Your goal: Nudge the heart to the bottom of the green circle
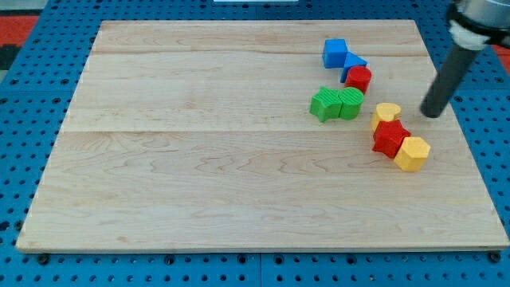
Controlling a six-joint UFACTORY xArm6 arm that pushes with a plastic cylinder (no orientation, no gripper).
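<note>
So the yellow heart [387, 113] is found just to the view's right of the green circle [350, 103], slightly lower, with only a small gap between them, not under it. The green circle itself is pressed up against a green star-ish block [324, 104] on its left. Right above the green circle, a red cylinder-like block [358, 78] is seen, and touching that from up-left a blue block [351, 63] whose shape can't really be made out, then a blue cube [335, 53] further up-left. Down-right of the green circle, past the heart, a red star [390, 137] is tucked against the heart's bottom edge, and a yellow hexagon-ish block [412, 153] is butted against that star. My tip [433, 114] is set down well to the right of the green circle, beyond the heart, near it but touching nothing. It's just a bare rod, so nothing is pinched or held. Everything sits on the wooden board [199, 159].
</note>
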